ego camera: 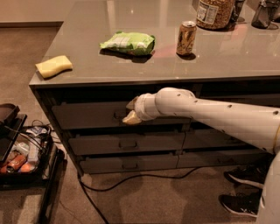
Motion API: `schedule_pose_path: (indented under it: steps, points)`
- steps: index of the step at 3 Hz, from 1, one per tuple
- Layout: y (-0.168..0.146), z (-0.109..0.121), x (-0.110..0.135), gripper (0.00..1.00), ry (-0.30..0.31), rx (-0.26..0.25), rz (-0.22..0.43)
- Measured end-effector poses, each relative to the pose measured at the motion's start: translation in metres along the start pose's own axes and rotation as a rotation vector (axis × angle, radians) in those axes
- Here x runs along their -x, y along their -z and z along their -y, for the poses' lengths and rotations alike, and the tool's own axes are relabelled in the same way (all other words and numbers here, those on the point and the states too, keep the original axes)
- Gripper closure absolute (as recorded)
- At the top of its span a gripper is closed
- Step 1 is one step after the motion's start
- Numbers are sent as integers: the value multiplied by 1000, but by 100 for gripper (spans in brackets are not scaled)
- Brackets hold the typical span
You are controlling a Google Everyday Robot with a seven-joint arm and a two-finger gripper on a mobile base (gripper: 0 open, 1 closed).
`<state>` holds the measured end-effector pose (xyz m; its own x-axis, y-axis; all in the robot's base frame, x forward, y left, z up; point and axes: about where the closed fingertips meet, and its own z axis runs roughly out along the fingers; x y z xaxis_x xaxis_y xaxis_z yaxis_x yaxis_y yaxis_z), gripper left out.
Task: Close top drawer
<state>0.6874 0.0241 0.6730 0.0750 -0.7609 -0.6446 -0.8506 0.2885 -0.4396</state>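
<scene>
The top drawer (pixel 87 114) is the dark grey-brown front panel just under the counter's edge, on the left side. Its small bar handle (pixel 118 114) sits at the panel's centre. My gripper (pixel 131 111) is at the end of the white arm that comes in from the right. It is pressed up against the drawer front, right beside the handle. The drawer front is flush with the drawers below.
On the grey counter (pixel 144 61) lie a yellow sponge (pixel 53 65), a green chip bag (pixel 128 43), a soda can (pixel 187 37) and a jar (pixel 214 13). Two slimmer drawers (pixel 127 143) sit below. A cable (pixel 131 178) crosses the floor. A cart with items (pixel 22 157) stands left; shoes (pixel 245 175) right.
</scene>
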Motion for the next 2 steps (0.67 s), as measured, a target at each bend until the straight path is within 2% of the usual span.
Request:
schedule_pose_path:
  steps: [1,2]
  points:
    - [0,0,0,0,0,0,0]
    - [0,0,0,0,0,0,0]
